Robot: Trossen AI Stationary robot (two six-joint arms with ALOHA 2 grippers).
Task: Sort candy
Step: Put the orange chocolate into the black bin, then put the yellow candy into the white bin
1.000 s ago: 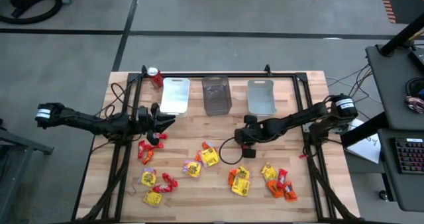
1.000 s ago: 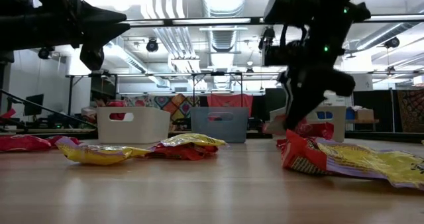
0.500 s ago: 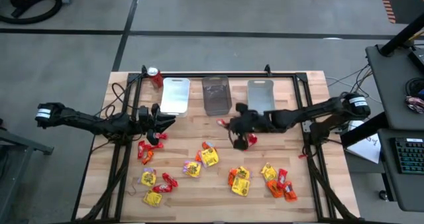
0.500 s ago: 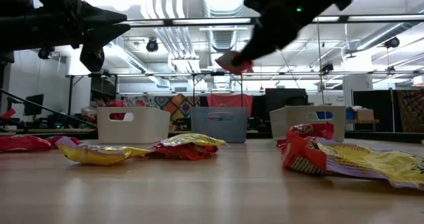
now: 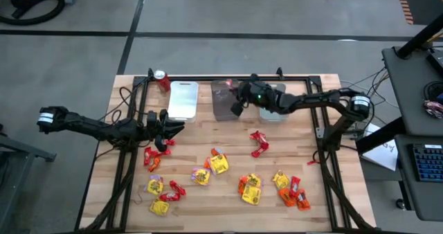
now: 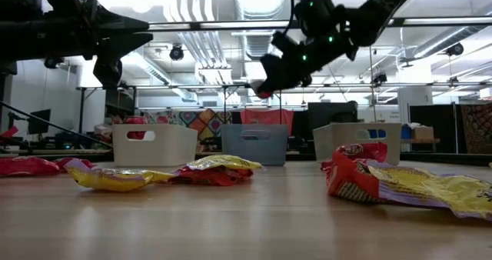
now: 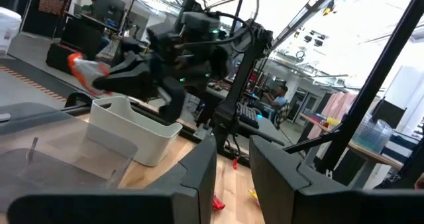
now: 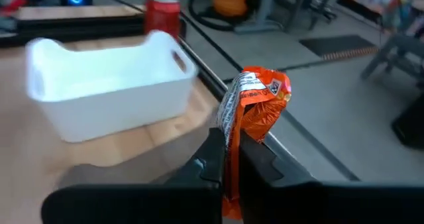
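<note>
**Orange packet pinched over the middle bin**

From above, the right gripper reaches across the far side of the table and hangs over the grey middle bin, between the white bin on its left and the pale bin on its right. The overhead camera hides what it carries. The right wrist camera settles that: the two dark fingers are pressed together on an orange packet, which stands up crumpled between them, with the white bin and a red can beyond. The level camera adds height: the gripper is well above the bins' rims, a bit of red-orange showing at its tip.

The left gripper waits over the left part of the table, near the white bin's front. Its wrist camera shows its fingers slightly apart with nothing between them, and looks across at the other arm holding the packet over the bins.

The rest of the candy lies scattered on the near half of the table, seen whole only from above: red, yellow and orange packets in loose clusters, one red packet alone nearer the bins. At table height only the closest ones show, flattened and overlapping.
</note>
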